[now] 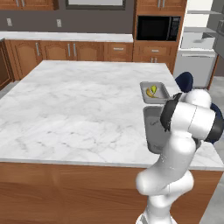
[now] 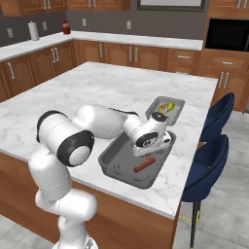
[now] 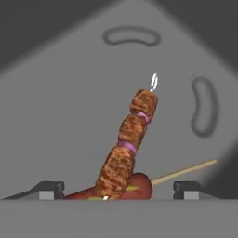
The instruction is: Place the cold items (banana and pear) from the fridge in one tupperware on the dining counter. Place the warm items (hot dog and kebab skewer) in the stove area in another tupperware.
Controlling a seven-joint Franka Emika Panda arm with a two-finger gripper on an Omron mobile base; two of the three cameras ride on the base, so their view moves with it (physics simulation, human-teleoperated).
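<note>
Marble surface (image 1: 78, 105) carries both trays at its far right. Left base view — banana (image 1: 151, 92) lies in the smaller tray (image 1: 154, 92). Right base view — hot dog (image 2: 144, 165) lies in the larger tray (image 2: 116, 163) beneath the hand. Hand view — fingers (image 3: 51, 189) apart, gripping nothing; kebab skewer (image 3: 128, 144) and hot dog between them.

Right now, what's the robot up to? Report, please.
Gripper open above big tray. Kebab lying across hot dog inside. Nothing in the way.
</note>
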